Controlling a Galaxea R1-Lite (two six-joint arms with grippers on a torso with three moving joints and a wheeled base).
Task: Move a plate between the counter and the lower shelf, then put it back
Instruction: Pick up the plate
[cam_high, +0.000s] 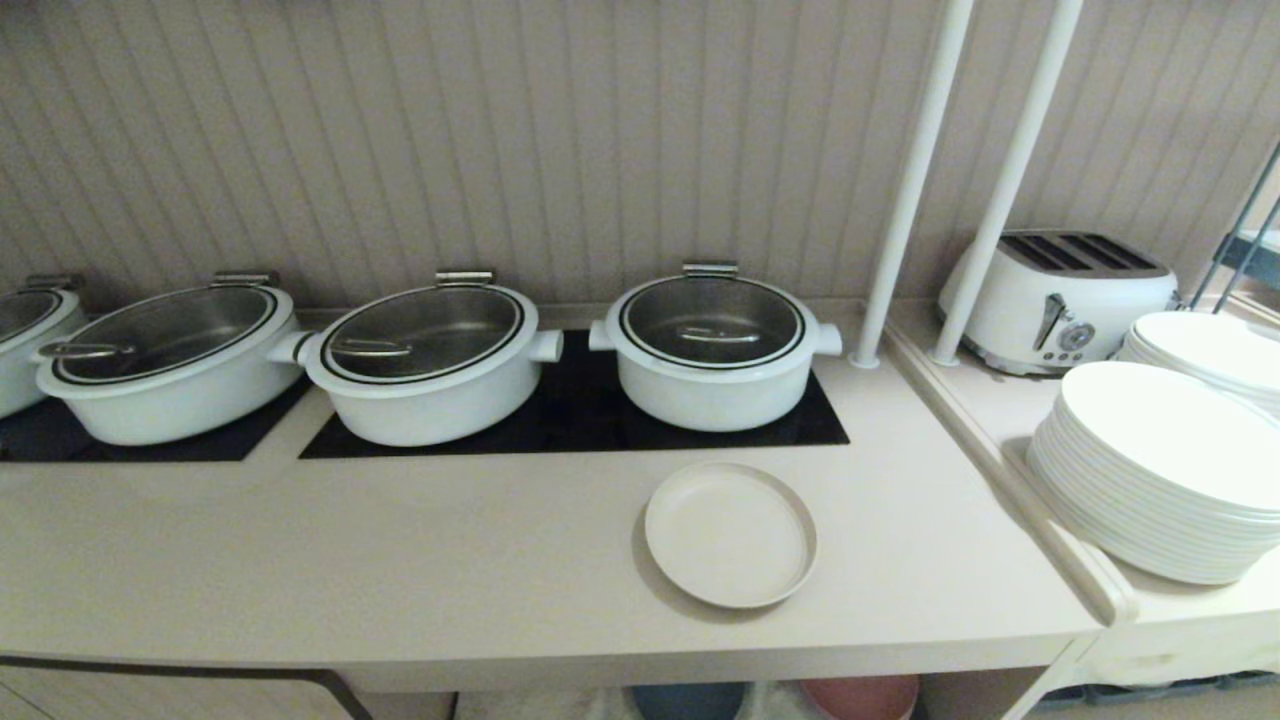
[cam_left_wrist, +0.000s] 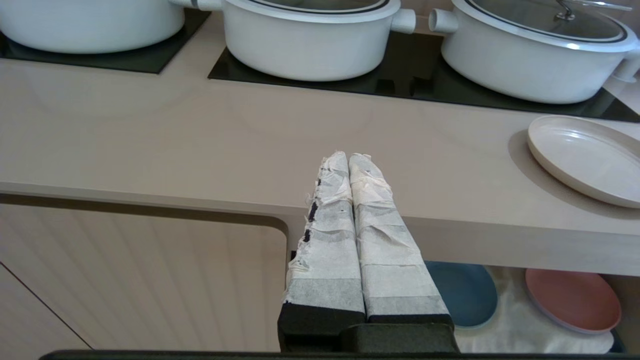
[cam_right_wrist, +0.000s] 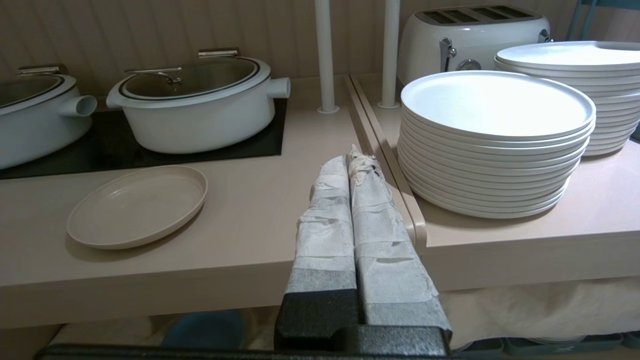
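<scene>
Seen best from the left wrist: blue plate (cam_left_wrist: 462, 292) and pink plate (cam_left_wrist: 575, 300) on the lower shelf (cam_left_wrist: 515, 330), under the counter (cam_high: 400, 560). Left gripper (cam_left_wrist: 348, 157) clenched, empty, held off the front edge. Farther right, cream plate (cam_high: 730, 533) resting before the rightmost pot (cam_high: 712, 345). Right gripper (cam_right_wrist: 352, 160) likewise pinched shut, empty, beside stacked white plates (cam_right_wrist: 495, 145).

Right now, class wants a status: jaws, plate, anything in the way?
Both grippers, left and right, shut, empty. Plate on counter, untouched. Nothing on plate.
</scene>
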